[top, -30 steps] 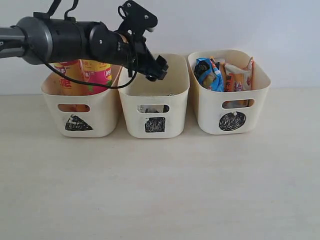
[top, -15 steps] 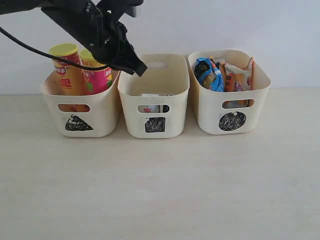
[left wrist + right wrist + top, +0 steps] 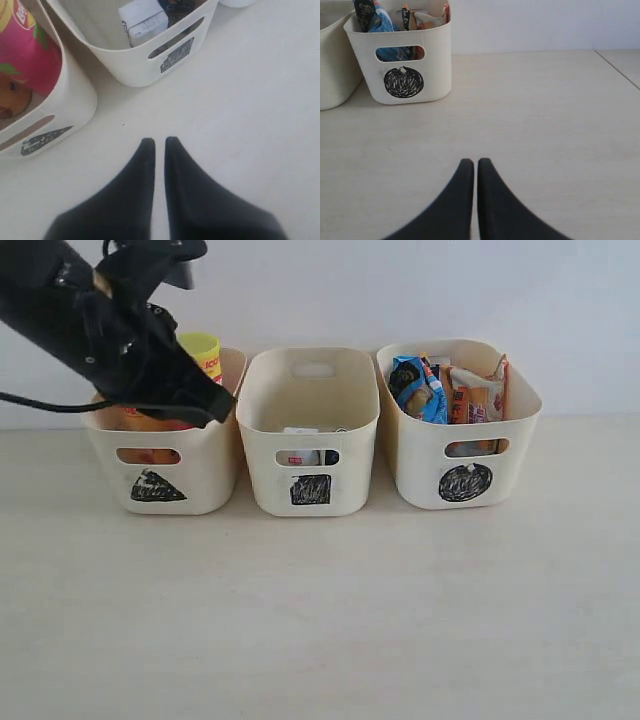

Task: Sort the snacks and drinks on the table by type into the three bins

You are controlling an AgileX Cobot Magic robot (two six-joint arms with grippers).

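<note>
Hovers near the left bin (image 3: 205,475) with left gripper (image 3: 159,142) pinched together, empty. Poises right gripper (image 3: 471,162) likewise closed on nothing, over the table (image 3: 545,125). Stores pink chip tube (image 3: 27,55) in left bin, white-and-blue carton (image 3: 145,20) plus a dark, perhaps purple, carton (image 3: 177,5) in middle bin (image 3: 350,440), blue bag (image 3: 415,385) and orange bag (image 3: 470,400) in right bin (image 3: 415,465).

A pale, faintly grained tabletop (image 3: 320,620) meets a plain white wall (image 3: 450,290) along its far edge.

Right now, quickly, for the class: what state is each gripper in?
Black-fingered left gripper: closed, holding nothing.
Black-fingered right gripper: closed, holding nothing.
</note>
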